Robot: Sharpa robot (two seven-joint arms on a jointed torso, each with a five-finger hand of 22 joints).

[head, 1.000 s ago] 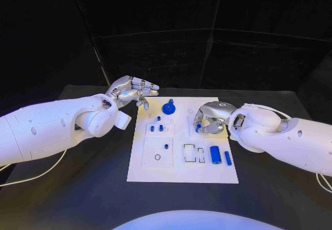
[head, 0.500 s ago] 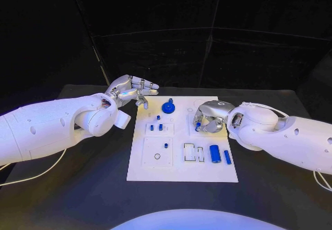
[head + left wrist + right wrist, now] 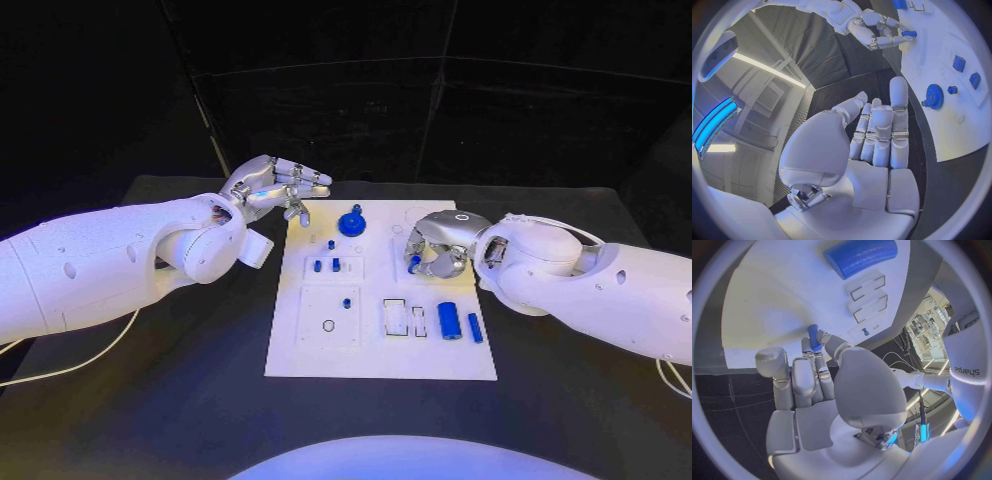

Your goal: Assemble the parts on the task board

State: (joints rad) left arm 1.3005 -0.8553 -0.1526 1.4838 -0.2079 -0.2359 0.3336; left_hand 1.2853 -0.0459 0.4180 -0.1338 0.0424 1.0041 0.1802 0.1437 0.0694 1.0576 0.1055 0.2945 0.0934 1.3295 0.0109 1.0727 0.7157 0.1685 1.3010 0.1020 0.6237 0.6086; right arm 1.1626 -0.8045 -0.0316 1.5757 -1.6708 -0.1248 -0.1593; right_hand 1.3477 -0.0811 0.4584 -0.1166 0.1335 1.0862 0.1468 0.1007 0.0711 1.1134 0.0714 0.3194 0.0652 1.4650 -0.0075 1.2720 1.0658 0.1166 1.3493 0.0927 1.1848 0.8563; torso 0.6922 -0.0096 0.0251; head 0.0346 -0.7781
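Board: the white task board [image 3: 382, 345] lay in the middle of the black table [image 3: 173, 400], between the two arms.
Right hand: the right hand [image 3: 437, 248] hung over the board's far right part, pinching a small blue peg [image 3: 414, 264] between thumb and fingers.
Right wrist view: it showed the peg [image 3: 814, 337] upright at the fingertips [image 3: 806, 346], just above the white surface; whether it touched the board could not be told.
Left hand: the left hand [image 3: 270, 190] was held off the board's far left corner, holding nothing.
Left wrist view: its fingers [image 3: 898, 107] lay straight and close together, thumb apart.
Gear: a blue gear [image 3: 353, 224] stood near the board's far edge; the left wrist view showed its teeth [image 3: 934, 96].
Cylinder: a big blue cylinder [image 3: 450, 320] lay near the right edge with a thinner blue pin [image 3: 475, 328] just beside it.
Small pieces: two short blue pegs [image 3: 326, 266] stood on a small oblong plate left of centre.
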